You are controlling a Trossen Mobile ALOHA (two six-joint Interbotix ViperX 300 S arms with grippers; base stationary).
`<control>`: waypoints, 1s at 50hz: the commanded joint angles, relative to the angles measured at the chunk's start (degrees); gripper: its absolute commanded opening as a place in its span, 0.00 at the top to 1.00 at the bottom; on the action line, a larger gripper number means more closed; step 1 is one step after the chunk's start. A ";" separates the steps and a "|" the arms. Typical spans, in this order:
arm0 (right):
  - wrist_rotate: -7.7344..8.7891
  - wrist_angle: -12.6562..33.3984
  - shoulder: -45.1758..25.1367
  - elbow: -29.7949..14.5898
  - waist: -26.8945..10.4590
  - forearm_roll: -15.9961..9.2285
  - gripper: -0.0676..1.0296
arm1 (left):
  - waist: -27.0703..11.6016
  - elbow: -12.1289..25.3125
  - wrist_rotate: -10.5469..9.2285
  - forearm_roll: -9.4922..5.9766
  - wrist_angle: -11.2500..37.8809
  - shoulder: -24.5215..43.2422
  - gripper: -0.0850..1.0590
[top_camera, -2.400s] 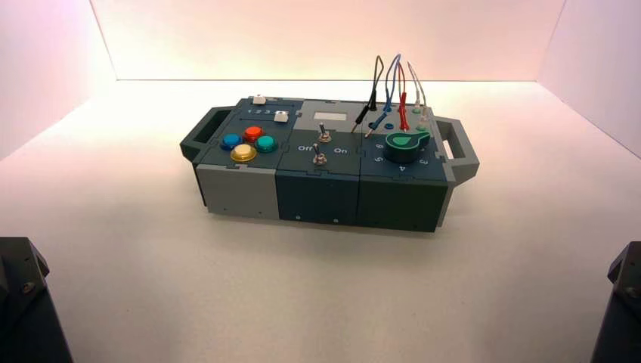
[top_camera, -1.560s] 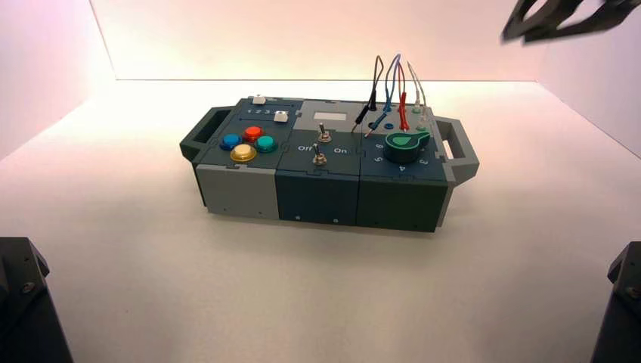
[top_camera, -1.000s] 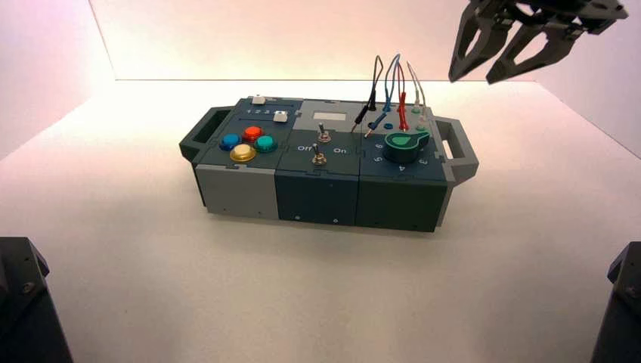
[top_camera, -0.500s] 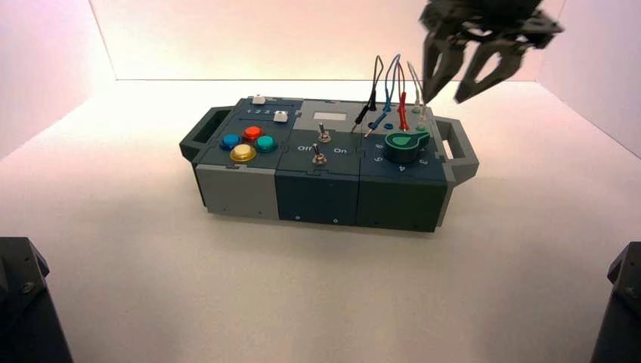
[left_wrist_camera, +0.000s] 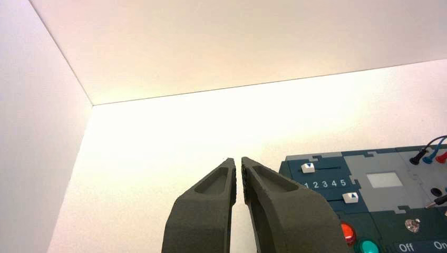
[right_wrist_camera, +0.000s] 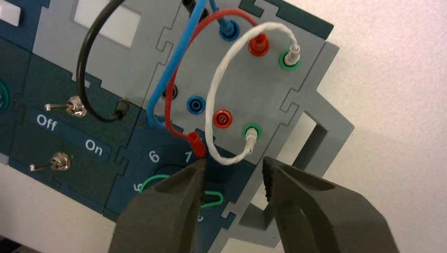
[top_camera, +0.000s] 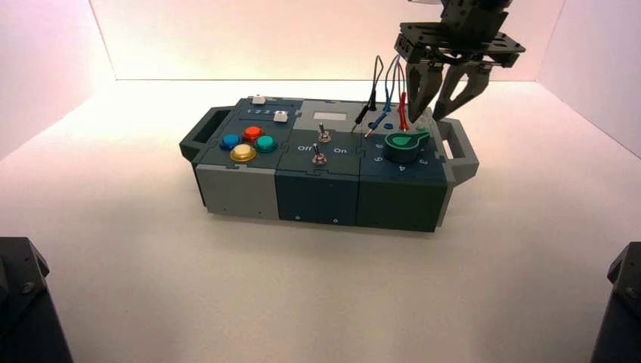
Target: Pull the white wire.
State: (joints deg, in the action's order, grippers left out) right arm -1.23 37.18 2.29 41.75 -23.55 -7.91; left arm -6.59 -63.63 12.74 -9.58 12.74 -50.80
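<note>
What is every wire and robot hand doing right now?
white wire: both ends plugged into green sockets
red wire: one end plugged in, other end loose
blue wire: one end plugged into blue socket
right hand: open, just above the white wire's loop
left hand: shut, parked away from the box

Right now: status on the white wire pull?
Right claw open, over the white wire. Wire plugged both ends, ungrasped. Red wire plug loose beside a finger. Left claw shut, parked.

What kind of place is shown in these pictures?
Probably a robot test booth: plain white walls surround a practice box with buttons, switches and wires, and the right gripper hangs open over the white wire.
</note>
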 commanded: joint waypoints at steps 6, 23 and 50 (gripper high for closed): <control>0.18 -0.18 -1.58 -3.16 -0.18 0.18 0.46 | -0.26 2.02 -0.09 -0.09 -0.44 0.09 0.86; 0.18 -0.26 -4.48 -3.78 0.26 1.14 0.55 | -0.53 1.93 -0.18 -0.09 -0.44 -0.62 0.86; 0.09 1.49 -7.29 -8.00 0.26 2.02 0.61 | -0.53 1.67 -0.18 -0.18 -0.62 -1.67 0.86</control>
State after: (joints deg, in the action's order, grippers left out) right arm -1.14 38.41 -5.80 35.24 -23.20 -5.80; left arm -6.86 -63.63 12.57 -9.67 12.74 -52.29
